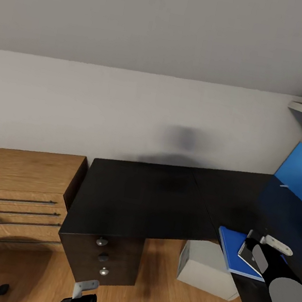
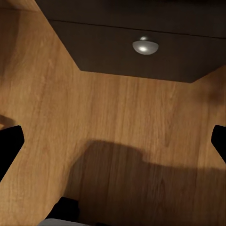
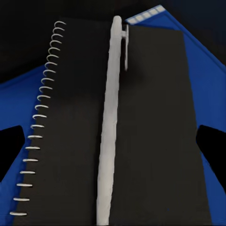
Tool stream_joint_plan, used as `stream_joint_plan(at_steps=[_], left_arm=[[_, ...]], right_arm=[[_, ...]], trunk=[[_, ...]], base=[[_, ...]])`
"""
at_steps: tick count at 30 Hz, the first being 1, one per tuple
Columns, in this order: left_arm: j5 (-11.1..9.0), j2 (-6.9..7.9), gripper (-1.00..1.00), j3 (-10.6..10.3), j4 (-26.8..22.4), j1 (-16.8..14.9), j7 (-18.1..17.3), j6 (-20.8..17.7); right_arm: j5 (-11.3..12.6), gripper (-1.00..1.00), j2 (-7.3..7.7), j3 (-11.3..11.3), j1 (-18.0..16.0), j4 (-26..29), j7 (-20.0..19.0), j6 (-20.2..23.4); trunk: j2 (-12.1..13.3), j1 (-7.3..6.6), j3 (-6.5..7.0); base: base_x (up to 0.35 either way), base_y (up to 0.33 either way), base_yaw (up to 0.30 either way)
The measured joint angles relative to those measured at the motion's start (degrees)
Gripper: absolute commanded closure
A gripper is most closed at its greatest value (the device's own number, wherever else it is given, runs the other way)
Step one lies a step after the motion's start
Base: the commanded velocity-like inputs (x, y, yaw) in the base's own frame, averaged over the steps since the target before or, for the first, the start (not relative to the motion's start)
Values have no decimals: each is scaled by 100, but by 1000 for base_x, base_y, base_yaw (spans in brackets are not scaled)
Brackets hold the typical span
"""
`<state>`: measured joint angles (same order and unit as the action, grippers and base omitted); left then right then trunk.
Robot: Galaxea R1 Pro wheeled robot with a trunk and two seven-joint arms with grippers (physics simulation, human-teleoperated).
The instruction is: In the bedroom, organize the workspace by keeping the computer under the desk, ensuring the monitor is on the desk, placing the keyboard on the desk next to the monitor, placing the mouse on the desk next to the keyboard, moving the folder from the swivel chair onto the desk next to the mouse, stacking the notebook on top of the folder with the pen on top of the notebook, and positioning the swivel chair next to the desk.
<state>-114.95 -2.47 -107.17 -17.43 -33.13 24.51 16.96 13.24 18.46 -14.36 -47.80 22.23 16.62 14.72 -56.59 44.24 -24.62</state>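
Hovering my right gripper (image 3: 113,146), fingers spread, over the pen (image 3: 109,127) on the notebook (image 3: 150,132); a careless nudge might roll it off, I think

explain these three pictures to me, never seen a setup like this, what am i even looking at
It is a simulated two-armed robot in a bedroom. The big picture comes from its head camera, looking down at a black desk. On the desk, a blue folder carries a dark spiral notebook with a white pen on top. A grey computer sits on the floor under the desk. The other two pictures come from cameras on the wrists. The right gripper hovers open above the pen. The left gripper hangs open over the wood floor, holding nothing.
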Motion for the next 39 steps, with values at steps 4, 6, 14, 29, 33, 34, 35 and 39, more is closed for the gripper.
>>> stream_joint_plan(at_steps=[4, 6, 14, 29, 33, 34, 35, 39], left_arm=[[0, 0, -100, 1, 2, 0, -5, 0], [0, 0, -100, 0, 2, 0, -6, 0], [0, 0, -100, -1, 0, 0, -11, -7], [-2, 0, -100, -1, 0, 0, -7, -17], [-4, 0, -100, -1, -1, 0, -7, -16], [-5, 0, -100, -1, -1, 0, -7, -17], [-5, 0, -100, -1, -1, 0, -7, -17], [-8, 6, -100, -1, -1, 0, -8, -17]], right_arm=[[1, -100, -1, -1, 0, 15, -1, 4], [1, -100, -1, -1, 0, 21, -1, 6], [5, -100, -1, -1, 0, 85, -3, 8], [60, -100, -162, -30, 242, 2303, -1, 563], [57, -100, -425, -29, 827, 3607, 2, 1123], [51, -100, -489, -29, 964, 3877, 4, 1221], [44, -100, -558, -27, 1103, 4144, 8, 1313], [17, -100, -965, 7, 1770, 5360, 20, 1712]], trunk=[[0, 0, 0], [0, 0, 0], [0, 0, 0], [0, 0, 0], [0, 0, 0], [0, 0, 0], [0, 0, 0], [0, 0, 0]], base=[[0, 0, 0], [0, 0, 0], [0, 0, 0], [0, 0, 0], [0, 0, 0], [0, 0, 0], [0, 0, 0], [0, 0, 0]])
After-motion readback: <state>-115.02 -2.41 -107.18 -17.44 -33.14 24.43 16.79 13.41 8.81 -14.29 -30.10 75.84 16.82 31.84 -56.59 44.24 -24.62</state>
